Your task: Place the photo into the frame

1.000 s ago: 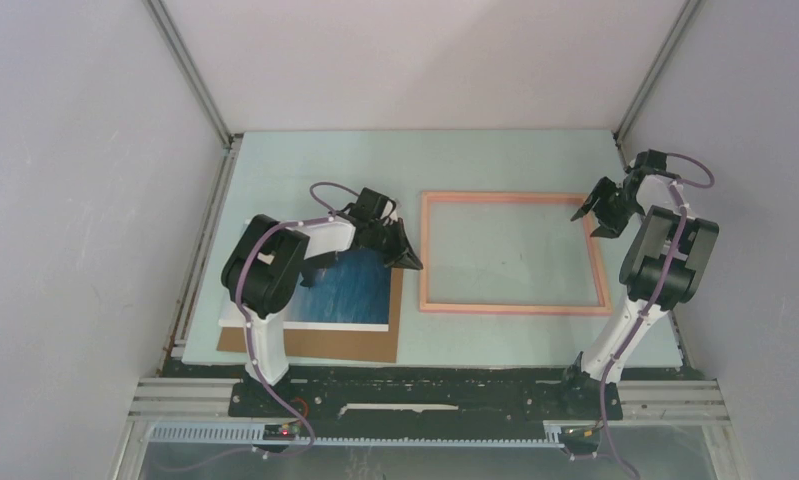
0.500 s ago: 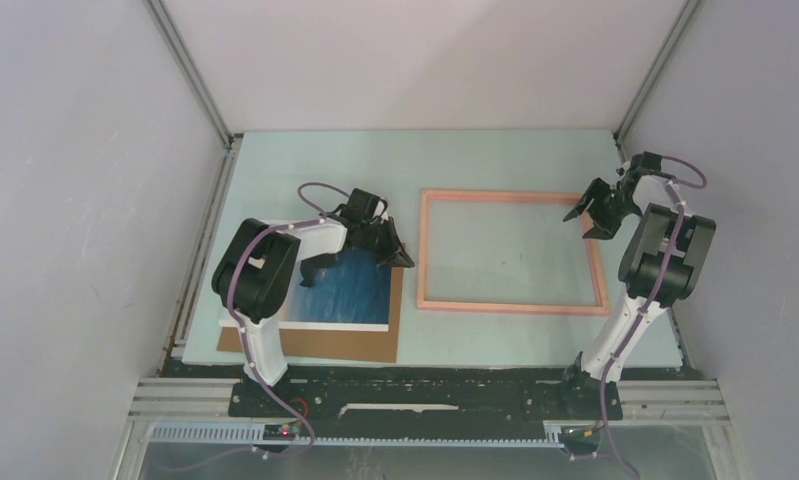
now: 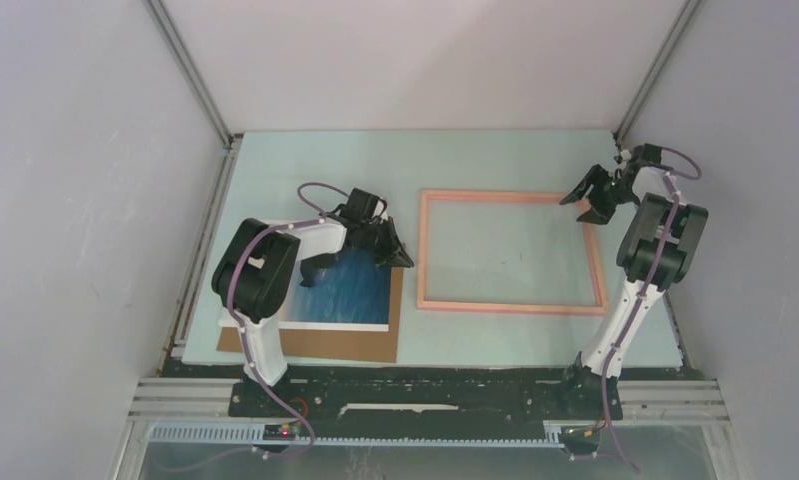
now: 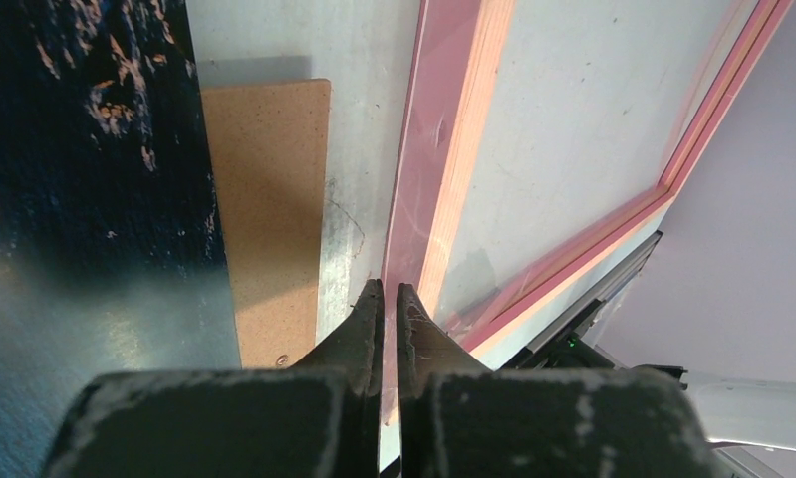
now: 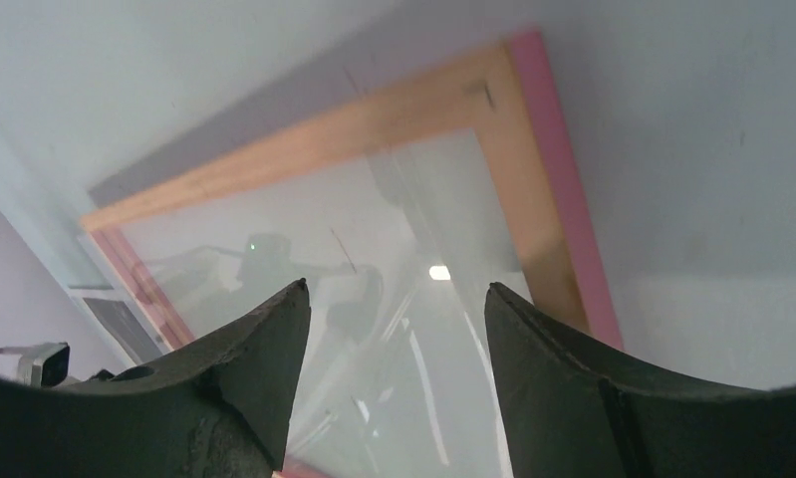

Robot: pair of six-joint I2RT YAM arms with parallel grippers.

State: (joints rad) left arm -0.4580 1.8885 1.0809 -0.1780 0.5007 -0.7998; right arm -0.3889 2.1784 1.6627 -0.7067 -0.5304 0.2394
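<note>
Shifting since 1 second ago: the left gripper [image 3: 397, 254] has edged slightly left; the right gripper [image 3: 595, 196] has moved out to the frame's far right corner.
Left gripper: jaws closed tip to tip, nothing visible between them, low at the frame's left rail.
Photo [image 3: 350, 292]: sea side up on the brown cardboard [image 3: 396, 322], left of the frame, not yet inside it.
Frame [image 3: 515, 305]: flat on the table [image 3: 495, 160], just beside the cardboard with a bare gap between.
Right gripper: jaws open, empty, poised over the corner rail.
Meaning: likely bracing the frame while the photo gets moved; insertion has not started.
Writing: no brand, label or text readable.
</note>
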